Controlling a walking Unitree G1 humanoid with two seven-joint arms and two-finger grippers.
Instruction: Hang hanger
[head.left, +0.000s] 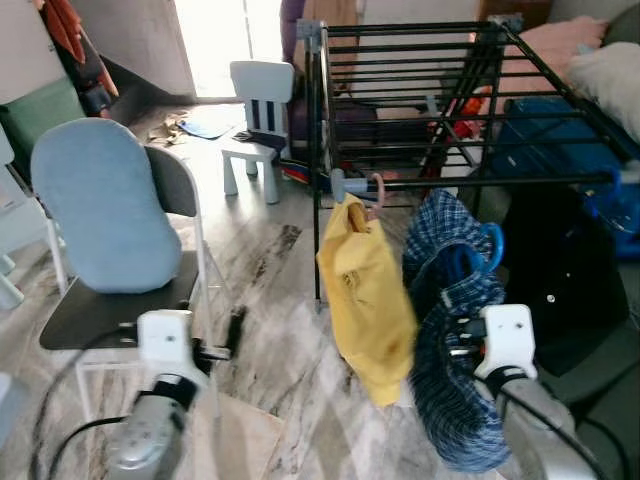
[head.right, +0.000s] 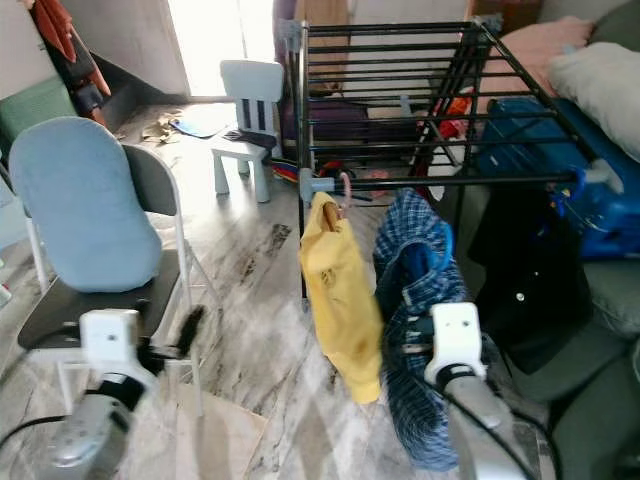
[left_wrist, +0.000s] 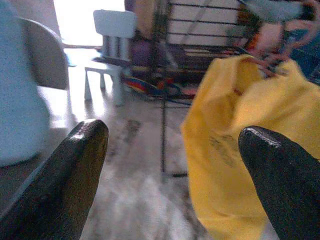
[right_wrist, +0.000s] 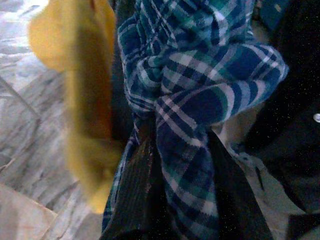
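- While the blue plaid shirt (head.left: 455, 330) on its blue hanger (head.left: 490, 245) sits right of centre, just under the black drying rack (head.left: 470, 100) front rail, the right gripper (right_wrist: 175, 175) grasps bunched cloth.
- Judgement: raise it until the hook clears that rail, beside the yellow garment (head.left: 365, 300), before releasing.
- Left gripper (left_wrist: 175, 165), lower left, is spread wide, holding nothing.

Yellow garment (head.left: 368, 300); blue-green-white plaid shirt (head.left: 452, 330) on blue hanger (head.left: 492, 247); black drying rack (head.left: 420, 100); black garment (head.left: 560, 270); pale blue cushion (head.left: 105, 205) on grey chair (head.left: 175, 180); small white chair (head.left: 255, 120); grey marbled floor (head.left: 270, 340).
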